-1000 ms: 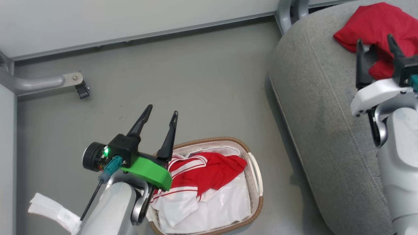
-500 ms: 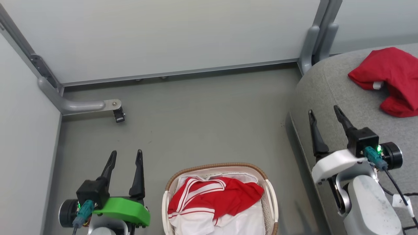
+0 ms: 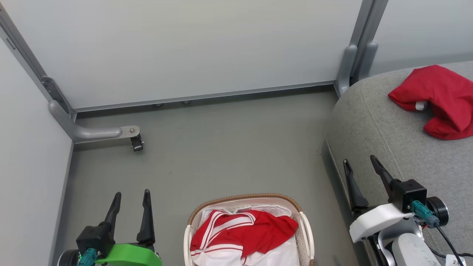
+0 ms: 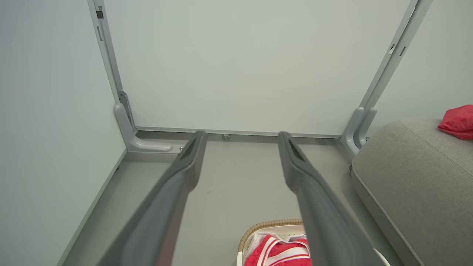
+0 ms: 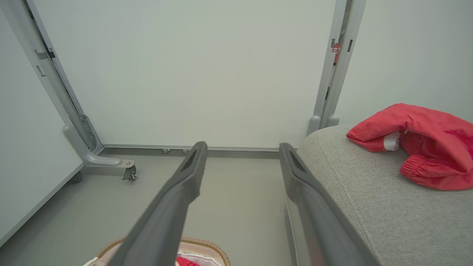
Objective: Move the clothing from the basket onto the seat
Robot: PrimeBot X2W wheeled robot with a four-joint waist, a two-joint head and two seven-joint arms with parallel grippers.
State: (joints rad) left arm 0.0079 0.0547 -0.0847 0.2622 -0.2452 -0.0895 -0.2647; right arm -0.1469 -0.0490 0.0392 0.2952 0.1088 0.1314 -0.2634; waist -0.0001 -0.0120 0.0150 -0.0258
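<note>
The left claw [image 3: 132, 193] and right claw [image 3: 359, 159] flank the basket [image 3: 240, 196], spread and empty; best pinch the striped garment [image 3: 240, 231] at its bunched middle.

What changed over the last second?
The right gripper drew back from the shorts on the seat; the left gripper drew back from over the basket. Both open, empty. Head camera also shifted. Shorts stay on the seat, striped garment stays in the basket.

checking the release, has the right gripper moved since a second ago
Yes: the right gripper pulled back from the red shorts, down the seat toward its near edge.
</note>
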